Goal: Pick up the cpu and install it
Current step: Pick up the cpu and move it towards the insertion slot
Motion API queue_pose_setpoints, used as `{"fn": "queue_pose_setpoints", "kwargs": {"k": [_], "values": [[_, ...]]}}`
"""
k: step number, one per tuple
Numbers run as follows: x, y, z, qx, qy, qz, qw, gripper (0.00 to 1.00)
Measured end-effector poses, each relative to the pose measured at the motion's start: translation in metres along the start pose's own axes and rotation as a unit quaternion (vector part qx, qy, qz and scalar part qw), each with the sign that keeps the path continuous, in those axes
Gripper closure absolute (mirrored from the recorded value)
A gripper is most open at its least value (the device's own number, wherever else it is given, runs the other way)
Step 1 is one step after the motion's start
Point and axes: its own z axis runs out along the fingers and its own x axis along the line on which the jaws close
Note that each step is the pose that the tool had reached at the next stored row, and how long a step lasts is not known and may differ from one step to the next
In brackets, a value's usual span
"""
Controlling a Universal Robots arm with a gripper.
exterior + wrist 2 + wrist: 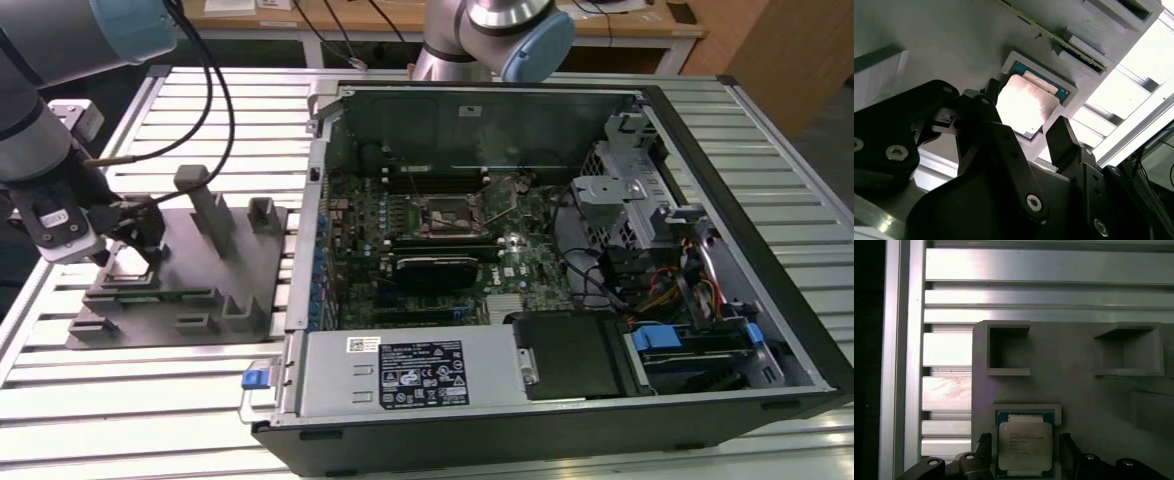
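The cpu (1025, 446) is a small square chip with a pale metal top. It lies flat in a shallow framed pocket of the grey plastic fixture (200, 275), at the exterior view's left. My gripper (124, 243) hangs just above it and is open. In both wrist views one dark finger (1065, 454) stands on each side of the cpu (1026, 106), a small gap off its edges. The gripper (1026, 114) holds nothing. The black metal-framed socket (449, 210) sits in the middle of the motherboard inside the open computer case.
The open computer case (694, 120) fills the exterior view's middle and right, with a power supply (400, 372) at its front. Upright posts (198, 195) rise from the fixture close to my gripper. A second arm (501, 30) stands behind the case. The slatted aluminium table (134, 400) runs underneath.
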Motion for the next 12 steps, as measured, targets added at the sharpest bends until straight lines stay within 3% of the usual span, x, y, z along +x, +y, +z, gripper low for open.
{"fn": "queue_pose_setpoints", "kwargs": {"k": [12], "values": [[0.0001,-0.0004,0.0065,0.0001,0.0001,-0.004,1.0,0.35]]}}
